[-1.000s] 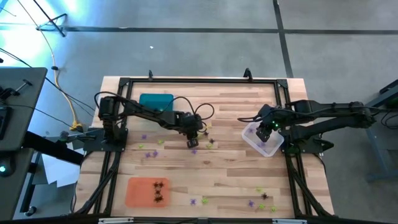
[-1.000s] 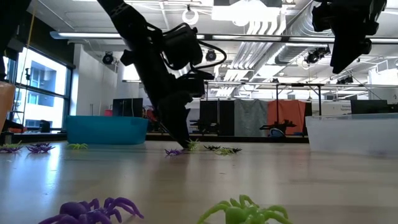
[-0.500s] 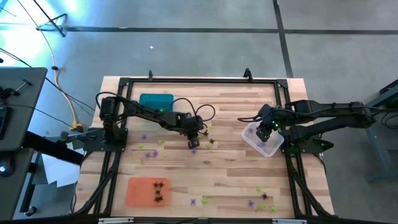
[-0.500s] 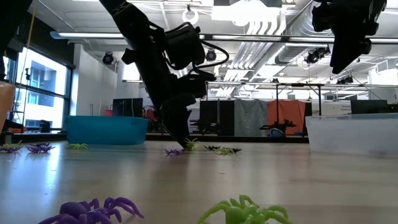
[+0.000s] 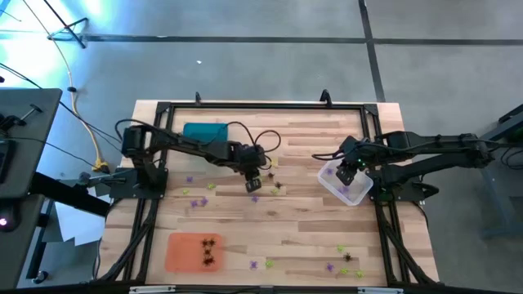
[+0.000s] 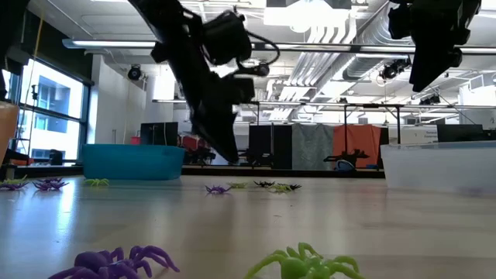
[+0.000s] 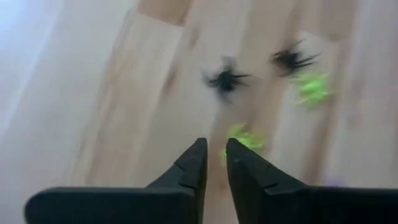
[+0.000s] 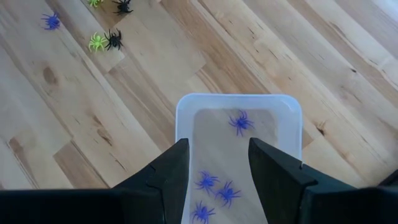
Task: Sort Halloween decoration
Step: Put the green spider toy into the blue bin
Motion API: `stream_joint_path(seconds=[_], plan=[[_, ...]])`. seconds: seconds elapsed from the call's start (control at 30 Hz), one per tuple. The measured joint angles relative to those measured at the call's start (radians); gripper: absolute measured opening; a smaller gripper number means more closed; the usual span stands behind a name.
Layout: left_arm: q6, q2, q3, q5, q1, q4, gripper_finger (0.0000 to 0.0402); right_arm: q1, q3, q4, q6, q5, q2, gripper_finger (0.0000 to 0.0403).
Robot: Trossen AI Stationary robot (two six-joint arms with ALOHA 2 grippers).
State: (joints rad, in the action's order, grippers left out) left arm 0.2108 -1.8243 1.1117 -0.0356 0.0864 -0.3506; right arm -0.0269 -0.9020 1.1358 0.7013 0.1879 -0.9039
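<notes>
**Left arm lifts off the counter near the centre cluster**

Up comes the left gripper (image 6: pixel 231 155): a moment back its tips were down among the spiders at mid-counter, and now they hang clear above the wood. Its fingers are nearly pinched together, with only a thin slit between them, and a yellow-green spider (image 7: pixel 244 138) shows just past the tips. Whether it is pinched or lying loose on the counter (image 5: pixel 302 229) below, I cannot tell. Two black spiders (image 7: pixel 226 79) sit beyond it.

Over on the other side, the right gripper (image 8: pixel 217 165) hovers above the clear tray (image 8: pixel 186 112) with fingers partly open and nothing in them; purple spiders (image 8: pixel 240 122) lie inside the tray.

Sorting looks to be midway. Black ones are in the orange tray (image 5: pixel 181 253), and plenty lie scattered. If the green one is held, the next move calls for a carry, likely to the teal tray (image 5: pixel 204 131); if not, another descent.
</notes>
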Motion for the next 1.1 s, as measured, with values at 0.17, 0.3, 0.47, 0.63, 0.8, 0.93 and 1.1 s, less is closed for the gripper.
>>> stream_joint_path(seconds=[0.17,0.3,0.47,0.63,0.8,0.93,1.1], plan=[[0.002,0.019,-0.002,0.106,-0.021,-0.005,0.0078,0.0,0.0,-0.002,-0.003,0.0,0.0,0.0162],[-0.063,0.002,-0.003,0.109,-0.047,-0.002,0.01,0.0,0.0,-0.003,-0.006,0.0,0.0,0.0162],[-0.135,-0.039,-0.002,0.068,-0.067,0.012,0.0122,0.0,0.0,-0.003,-0.01,0.0,0.0,0.0162],[-0.196,-0.077,-0.002,-0.072,-0.064,0.023,0.0138,0.0,0.0,-0.004,-0.01,0.0,0.0,0.0162],[-0.205,-0.107,0.002,-0.096,-0.052,0.046,0.0143,0.0,0.0,-0.006,-0.007,0.0,0.0,0.0162],[-0.205,-0.132,0.005,-0.094,-0.048,0.04,0.0143,0.0,0.0,-0.006,-0.007,0.001,0.0,0.0162],[-0.203,-0.147,0.006,-0.065,-0.047,0.03,0.0143,0.0,0.0,-0.006,-0.01,0.001,0.0,0.0162]])
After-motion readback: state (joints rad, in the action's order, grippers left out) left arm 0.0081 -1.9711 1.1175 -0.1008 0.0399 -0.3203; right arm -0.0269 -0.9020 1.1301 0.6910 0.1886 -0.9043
